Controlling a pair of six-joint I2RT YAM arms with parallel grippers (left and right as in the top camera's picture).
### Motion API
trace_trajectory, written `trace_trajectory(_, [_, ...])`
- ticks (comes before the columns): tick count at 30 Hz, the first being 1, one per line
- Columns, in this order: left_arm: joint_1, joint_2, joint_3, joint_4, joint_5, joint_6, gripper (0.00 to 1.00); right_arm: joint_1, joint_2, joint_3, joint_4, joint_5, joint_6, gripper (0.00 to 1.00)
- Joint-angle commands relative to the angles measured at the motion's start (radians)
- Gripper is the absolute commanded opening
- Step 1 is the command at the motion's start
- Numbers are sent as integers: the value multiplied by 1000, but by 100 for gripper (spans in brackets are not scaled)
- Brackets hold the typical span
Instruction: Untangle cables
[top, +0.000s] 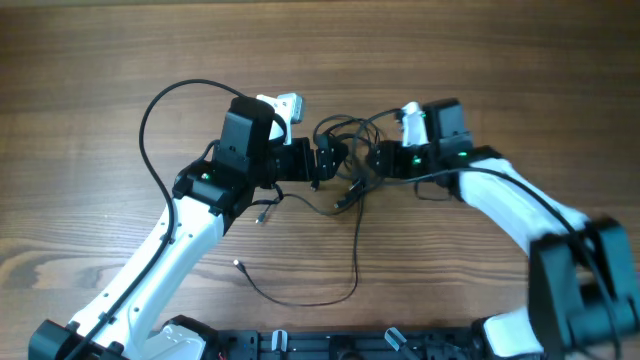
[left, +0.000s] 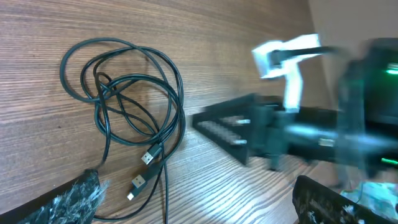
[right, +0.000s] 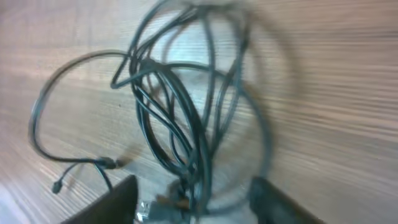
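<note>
Left fingers (left: 68, 199) released and spread wide, just left of the cables (top: 345, 155). Right fingers (right: 118, 202) apart, straddling strands at the tangle's right side, nothing clamped. Tangle lay on the bench (top: 100, 60) between both wrists. Thick black arm lead (top: 143, 125) looped well left of the tangle.
</note>
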Motion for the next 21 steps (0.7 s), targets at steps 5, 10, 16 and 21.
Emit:
trace_trajectory(5, [-5,6,8,0,-10,5,100,-14,-308,8,-81,200,12,66])
trace_trajectory(10, [-5,6,8,0,-10,5,100,-14,-266,8,-56,206,8,51])
trace_trajectory(16, [-5,6,8,0,-10,5,100,-14,-108,8,-25,67,3,34])
trace_trajectory(21, [-5,6,8,0,-10,5,100,-14,41,8,7,-69,-43,36])
